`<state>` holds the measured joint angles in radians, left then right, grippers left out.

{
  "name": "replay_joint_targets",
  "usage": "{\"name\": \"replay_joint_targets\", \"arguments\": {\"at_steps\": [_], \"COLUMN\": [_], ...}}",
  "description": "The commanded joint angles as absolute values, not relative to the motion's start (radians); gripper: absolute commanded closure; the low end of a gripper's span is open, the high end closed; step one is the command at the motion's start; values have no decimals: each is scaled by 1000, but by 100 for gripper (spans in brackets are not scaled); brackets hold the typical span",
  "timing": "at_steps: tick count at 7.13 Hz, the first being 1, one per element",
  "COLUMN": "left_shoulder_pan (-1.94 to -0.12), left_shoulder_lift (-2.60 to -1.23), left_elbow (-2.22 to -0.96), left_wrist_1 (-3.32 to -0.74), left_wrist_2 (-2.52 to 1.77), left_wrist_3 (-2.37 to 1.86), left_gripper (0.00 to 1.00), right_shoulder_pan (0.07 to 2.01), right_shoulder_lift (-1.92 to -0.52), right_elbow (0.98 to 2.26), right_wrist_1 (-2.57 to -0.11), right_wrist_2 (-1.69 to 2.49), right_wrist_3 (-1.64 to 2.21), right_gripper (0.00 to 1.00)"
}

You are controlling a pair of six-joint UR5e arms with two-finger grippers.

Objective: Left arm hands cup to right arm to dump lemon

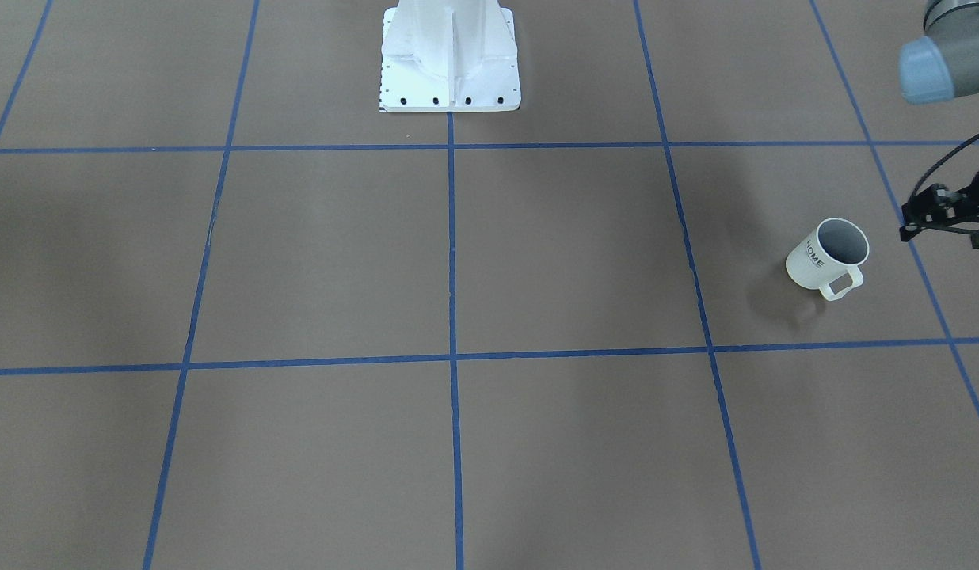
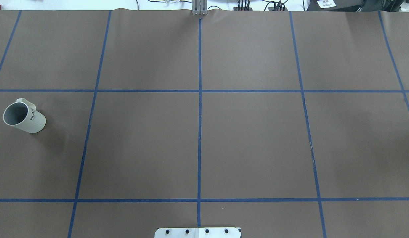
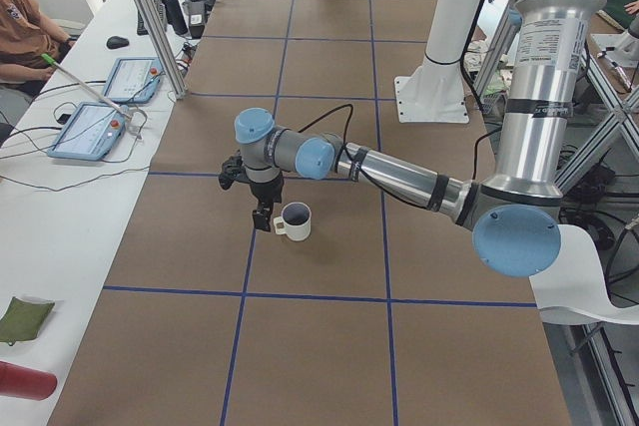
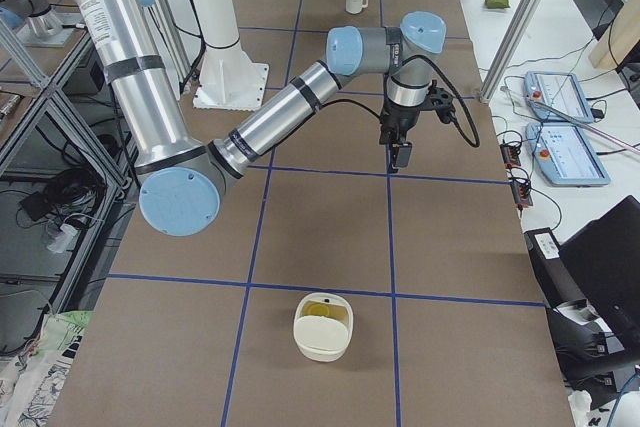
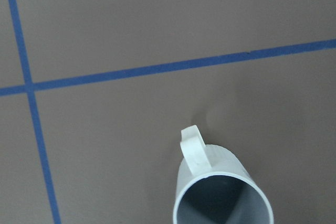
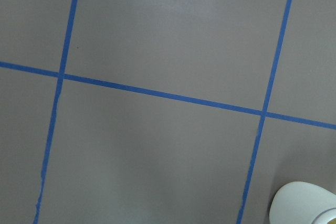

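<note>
**Upright mug and the two arms.** The small off-white mug with a squared loop handle (image 1: 826,255) stands upright on the brown surface gridded with blue tape (image 2: 250,142), at the robot's left end. Its handle is turned away from the white robot pedestal (image 1: 450,63). The left hand (image 3: 262,218) hangs well above the mug, off to its handle side. Its fingers are spread. The right hand (image 4: 400,157) points down well apart from the mug, and it is open too. A white rounded container (image 4: 322,345) holds something yellowish.

Cup (image 1: 805,265) matt off-white, smooth; table cover (image 2: 257,138) matt brown paper w/ blue tape lines (image 2: 200,132).
</note>
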<state>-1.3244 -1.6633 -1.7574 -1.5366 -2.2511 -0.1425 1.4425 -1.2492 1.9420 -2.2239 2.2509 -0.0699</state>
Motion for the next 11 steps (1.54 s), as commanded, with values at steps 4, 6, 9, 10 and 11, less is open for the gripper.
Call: {"name": "replay_joint_targets", "arguments": {"at_steps": [4,6,9,10,11], "left_shoulder_pan": [-1575,-1574,-1572,-1572,-1574], "left_shoulder_lift": [-1635,-1628,-1632,-1632,-1632], "left_elbow": [-1575,-1560,-1568,-1568,-1571], "left_wrist_1": [-1552,-1595,-1608,-1608,-1608], "left_wrist_2": [-2260,-2249,-2253,-2249,-2249], "left_wrist_3": [244,238,199,198,198], "left_gripper": [0,0,0,0,0], "right_shoulder_pan": [1540,1540,1540,1540,1540], "right_shoulder_lift": [-1509,-1615,-1608,-1609,-1611], "right_elbow": [1844,1818,1732,1720,1709], "right_wrist_1": [-1929,-1736,-1723,-1723,-1723], "right_wrist_2": [2307,2299,2298,2298,2298], "right_wrist_3": [-190,-196,-169,-170,-170], "right_gripper": [0,0,0,0,0]}}
